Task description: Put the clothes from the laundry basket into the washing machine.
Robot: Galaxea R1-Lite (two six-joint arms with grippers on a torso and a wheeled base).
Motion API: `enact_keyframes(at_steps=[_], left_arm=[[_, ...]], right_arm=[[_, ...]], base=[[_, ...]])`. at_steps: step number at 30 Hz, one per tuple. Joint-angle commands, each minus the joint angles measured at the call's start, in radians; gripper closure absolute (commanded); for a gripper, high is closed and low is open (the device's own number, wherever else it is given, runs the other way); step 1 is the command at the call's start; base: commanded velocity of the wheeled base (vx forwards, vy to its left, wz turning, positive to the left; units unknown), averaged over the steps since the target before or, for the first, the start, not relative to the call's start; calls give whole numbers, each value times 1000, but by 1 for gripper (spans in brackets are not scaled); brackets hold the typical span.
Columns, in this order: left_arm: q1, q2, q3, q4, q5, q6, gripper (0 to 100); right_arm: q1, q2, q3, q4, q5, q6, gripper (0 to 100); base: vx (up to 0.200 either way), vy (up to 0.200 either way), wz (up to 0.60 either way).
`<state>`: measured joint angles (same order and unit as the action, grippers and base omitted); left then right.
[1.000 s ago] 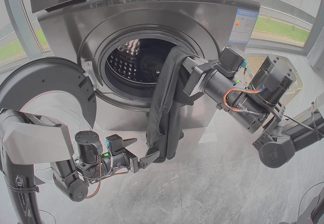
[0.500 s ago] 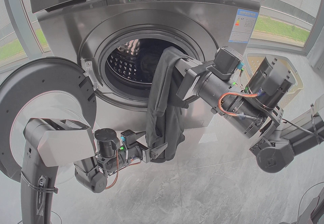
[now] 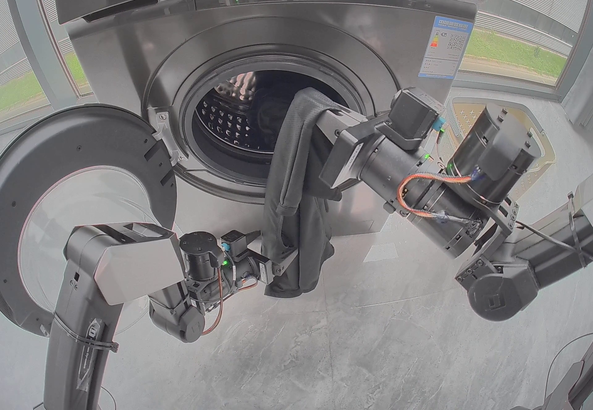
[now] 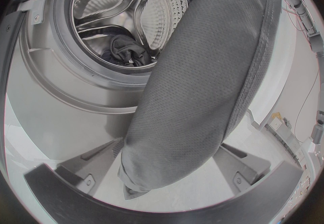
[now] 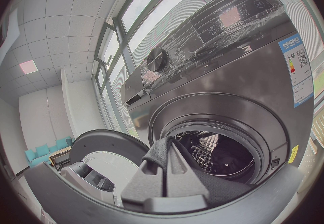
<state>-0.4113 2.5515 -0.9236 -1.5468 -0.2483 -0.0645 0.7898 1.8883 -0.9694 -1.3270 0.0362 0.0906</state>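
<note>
Washer (image 3: 370,40) observed front-on, port open.

Containers, left to right:
- Door (image 3: 80,145) swung fully out to the left, glass facing the room.
- Drum (image 3: 225,114): a small dark heap of clothes (image 4: 126,53) lies on the drum floor, towards the back.
- Basket (image 3: 545,153): pale, perforated, on the floor to the right of the washer and mostly hidden behind the right arm. Contents cannot be made out.

Task item: one dark grey mesh garment (image 3: 296,195), outside the drum. Its top is at the right edge of the port, level with the upper half of the opening. The rest hangs straight down in front of the washer's lower panel, and the hem ends just above the floor.

Claws, left to right:
- Left claw (image 3: 272,250): low, below the port, at the garment's hem. Jaws are spread wide. The left wrist view shows the cloth hanging between the two fingers (image 4: 101,157), with no clear gap at the fingertips, and nothing gripped. Whether a finger brushes the hem I cannot tell.
- Right claw (image 3: 324,118): raised in front of the right side of the port and pointing towards the drum. Jaws are pressed together on the garment's top fold. The right wrist view shows cloth pinched between the closed fingers (image 5: 182,170) and draped over them. This claw alone carries the garment.
</note>
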Motion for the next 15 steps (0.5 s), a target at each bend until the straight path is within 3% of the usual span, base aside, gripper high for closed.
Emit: enact_keyframes(at_steps=[1, 9, 15], left_arm=[[2, 18, -24, -1, 1, -1, 100], [11, 16, -43, -3, 1, 3, 100], [37, -85, 40, -4, 0, 5, 100]], right_arm=[[0, 2, 3, -1, 1, 0, 100], [-6, -2, 23, -3, -1, 0, 100], [-47, -2, 43, -3, -2, 1, 100]], base=[[0, 0, 0], [0, 0, 0], [0, 0, 0]])
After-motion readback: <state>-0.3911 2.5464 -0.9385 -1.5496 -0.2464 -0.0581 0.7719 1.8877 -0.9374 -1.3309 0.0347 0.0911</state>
